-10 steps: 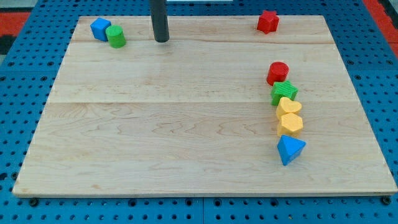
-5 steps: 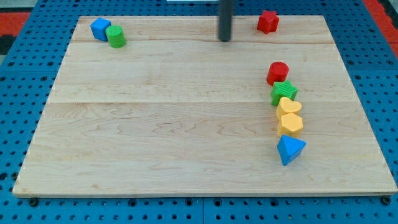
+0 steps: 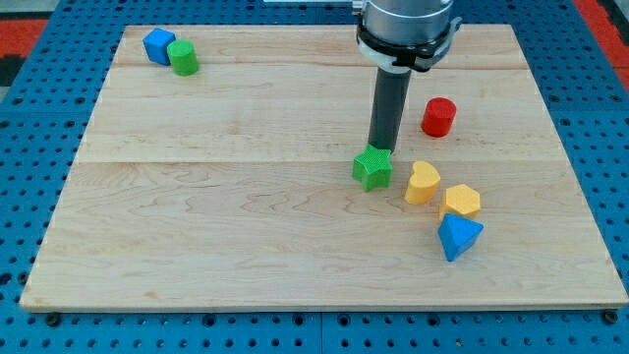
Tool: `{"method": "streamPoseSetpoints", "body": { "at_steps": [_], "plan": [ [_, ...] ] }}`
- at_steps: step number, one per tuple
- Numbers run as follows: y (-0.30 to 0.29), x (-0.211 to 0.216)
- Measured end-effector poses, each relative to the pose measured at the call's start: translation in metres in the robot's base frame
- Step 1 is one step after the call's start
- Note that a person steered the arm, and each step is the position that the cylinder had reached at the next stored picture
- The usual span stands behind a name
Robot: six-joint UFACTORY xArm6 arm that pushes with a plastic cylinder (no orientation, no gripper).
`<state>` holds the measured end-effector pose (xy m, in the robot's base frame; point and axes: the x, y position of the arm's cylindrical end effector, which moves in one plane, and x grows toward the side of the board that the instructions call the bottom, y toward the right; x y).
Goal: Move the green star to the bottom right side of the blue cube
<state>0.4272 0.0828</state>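
- My tip (image 3: pixel 379 148), the lower end of a straight dark rod with no hand to spread or pinch, touches the top edge of the ridged green star block (image 3: pixel 371 168).
- The blue cube block (image 3: pixel 157 45) sits far toward the view's upper left on the pale wooden tabletop (image 3: pixel 246 197).
- A yellow heart-shaped block (image 3: pixel 423 183) lies just right of the star.

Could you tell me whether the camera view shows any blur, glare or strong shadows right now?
Camera view: sharp throughout, my tip and the green star crisp; light even, shadows faint and soft beside the blocks; no glare on the board; the arm's upper part is cut off at the view's top.
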Motion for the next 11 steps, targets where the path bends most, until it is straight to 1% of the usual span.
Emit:
{"method": "streamPoseSetpoints", "body": {
  "at_steps": [1,2,4,5,6,7,8,9,10,11],
  "plan": [
    [0.039,0.000],
    [0.007,0.023],
    [-0.129,0.045],
    [-0.100,0.060],
    [-0.165,0.075],
    [-0.254,0.068],
    [-0.268,0.036],
    [-0.280,-0.028],
    [-0.285,-0.082],
    [-0.286,-0.109]
  ]
}}
